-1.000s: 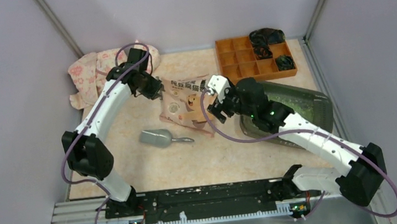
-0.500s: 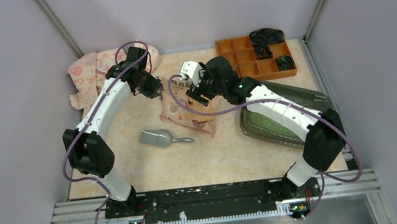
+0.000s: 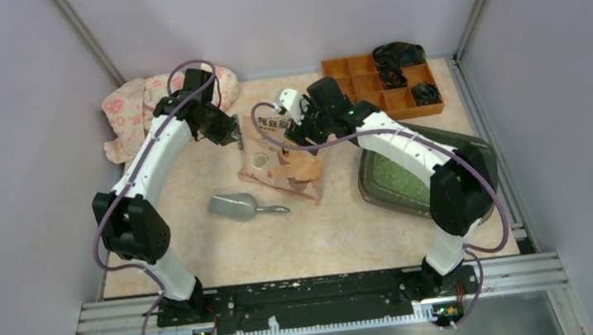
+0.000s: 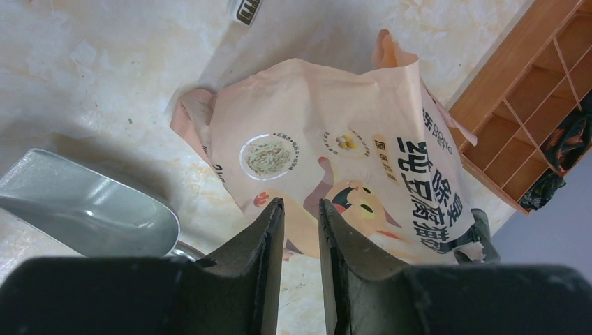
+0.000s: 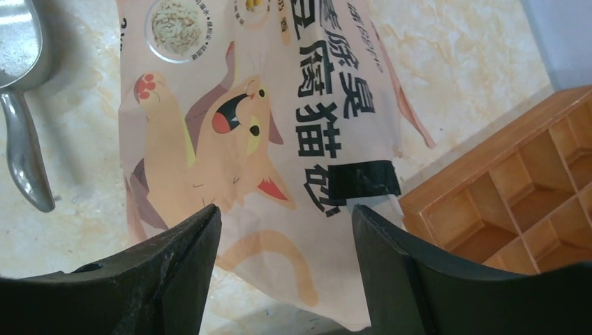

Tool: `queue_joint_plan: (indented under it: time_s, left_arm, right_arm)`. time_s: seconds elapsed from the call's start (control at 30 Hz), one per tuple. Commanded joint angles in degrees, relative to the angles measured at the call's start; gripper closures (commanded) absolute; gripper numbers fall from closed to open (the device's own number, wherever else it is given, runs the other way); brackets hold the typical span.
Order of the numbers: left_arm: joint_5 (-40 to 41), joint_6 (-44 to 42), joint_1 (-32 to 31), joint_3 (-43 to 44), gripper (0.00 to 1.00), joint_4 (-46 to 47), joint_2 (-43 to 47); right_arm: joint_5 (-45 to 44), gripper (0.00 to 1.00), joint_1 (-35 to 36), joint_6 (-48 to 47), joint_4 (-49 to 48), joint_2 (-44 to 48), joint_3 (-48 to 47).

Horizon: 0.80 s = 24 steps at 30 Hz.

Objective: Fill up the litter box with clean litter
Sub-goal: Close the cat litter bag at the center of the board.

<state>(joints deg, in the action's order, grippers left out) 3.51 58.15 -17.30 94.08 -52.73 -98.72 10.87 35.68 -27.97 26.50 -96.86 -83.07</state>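
The litter box (image 3: 475,153) is a dark grey-green tray at the right, and light-green clean litter (image 3: 398,175) lies in it. A pink printed litter bag (image 3: 280,157) lies flat mid-table and shows in both wrist views (image 4: 335,139) (image 5: 230,105). My left gripper (image 3: 232,137) hovers at the bag's upper left edge; its fingers (image 4: 299,206) stand a narrow gap apart with nothing between them. My right gripper (image 3: 296,130) is wide open and empty above the bag's upper right part (image 5: 283,209), clear of the litter box.
A grey scoop (image 3: 235,207) lies left of the bag. An orange compartment organiser (image 3: 359,86) with black items stands at the back right. A pink floral cloth (image 3: 133,106) is bunched at the back left. Walls close in on both sides.
My right arm has swung further left over the bag, uncovering more of the litter. The left arm has barely moved.
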Motion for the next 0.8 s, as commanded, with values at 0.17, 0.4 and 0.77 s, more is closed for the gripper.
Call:
queue_joint_plan:
  time_s: [0.17, 0.4, 0.77]
  left_arm:
    - [-1.12, -1.24, 1.09, 2.25, 0.7, 0.66, -0.8]
    - [-1.97, -1.46, 1.39, 1.99, 0.71, 1.41, -1.5]
    - [-2.8, -1.5, 1.52, 2.42, 0.73, 1.93, -2.02]
  right_arm:
    - [0.44, 0.31, -0.16, 0.39, -1.71, -3.16, -4.68]
    - [-4.28, 0.25, -2.31, 1.72, -5.88, -2.04, -3.3]
    - [-1.79, 0.21, -2.94, 1.33, -2.7, -5.57, -6.32]
